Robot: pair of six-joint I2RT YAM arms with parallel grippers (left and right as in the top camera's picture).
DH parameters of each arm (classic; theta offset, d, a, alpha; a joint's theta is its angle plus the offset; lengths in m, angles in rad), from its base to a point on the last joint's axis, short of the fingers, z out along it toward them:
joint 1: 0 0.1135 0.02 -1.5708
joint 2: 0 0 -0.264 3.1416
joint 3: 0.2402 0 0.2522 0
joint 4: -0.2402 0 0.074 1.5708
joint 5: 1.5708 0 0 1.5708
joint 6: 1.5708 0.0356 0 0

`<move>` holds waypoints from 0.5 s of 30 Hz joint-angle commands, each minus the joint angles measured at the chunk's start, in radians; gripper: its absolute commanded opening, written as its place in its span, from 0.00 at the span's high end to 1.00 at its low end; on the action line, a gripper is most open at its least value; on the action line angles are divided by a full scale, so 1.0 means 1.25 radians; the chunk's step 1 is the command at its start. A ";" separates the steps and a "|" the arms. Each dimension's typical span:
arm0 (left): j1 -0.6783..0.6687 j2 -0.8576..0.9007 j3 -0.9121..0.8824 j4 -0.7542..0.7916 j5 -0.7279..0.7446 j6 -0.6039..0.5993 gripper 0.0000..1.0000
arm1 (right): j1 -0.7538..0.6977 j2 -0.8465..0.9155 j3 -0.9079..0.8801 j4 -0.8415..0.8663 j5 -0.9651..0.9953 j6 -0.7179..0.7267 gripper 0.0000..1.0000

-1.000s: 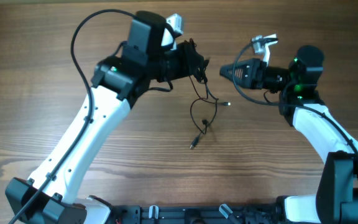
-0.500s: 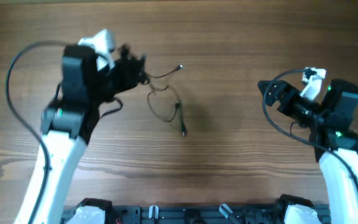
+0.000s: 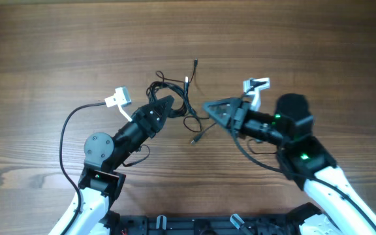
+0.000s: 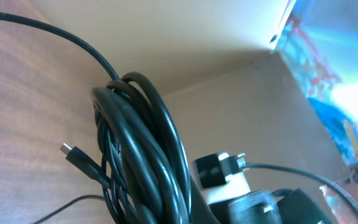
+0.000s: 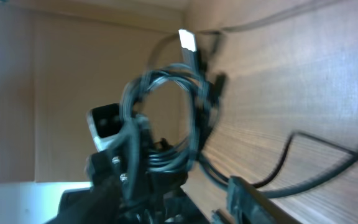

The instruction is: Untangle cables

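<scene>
The cables [image 3: 173,91] are a knotted bundle of thin black cords in the middle of the table. Loose ends with plug tips reach far [image 3: 194,63] and near [image 3: 194,140]. My left gripper [image 3: 167,103] is shut on the bundle from the left. In the left wrist view the coils [image 4: 142,143] fill the jaws, with one plug tip [image 4: 67,149] above the wood. My right gripper [image 3: 207,106] points at the bundle from the right, close to it. In the right wrist view the loop [image 5: 166,106] hangs ahead; one finger [image 5: 248,194] shows, with a strand running past it and a gap beside it.
The wooden table [image 3: 57,52] stretches all round. White camera mounts stick up from the left wrist [image 3: 118,98] and the right wrist [image 3: 256,85]. A thicker arm cable [image 3: 67,130] arcs beside the left arm. A black rail [image 3: 194,225] lines the front edge.
Both arms have come together at the table's middle. The left gripper carried the bundle toward the front edge. The right gripper swung in from the right and its jaws have narrowed.
</scene>
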 commanded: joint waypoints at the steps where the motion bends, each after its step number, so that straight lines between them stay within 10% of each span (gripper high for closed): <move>1: -0.006 0.018 0.004 0.038 -0.078 -0.020 0.96 | 0.073 0.114 -0.007 0.099 0.086 0.192 0.42; 9: -0.017 0.025 0.004 0.037 -0.077 -0.020 0.96 | 0.128 0.378 -0.007 0.464 0.095 0.399 0.48; 15: -0.017 0.027 0.004 0.037 -0.012 -0.020 0.96 | 0.128 0.380 -0.007 0.511 0.108 0.401 0.72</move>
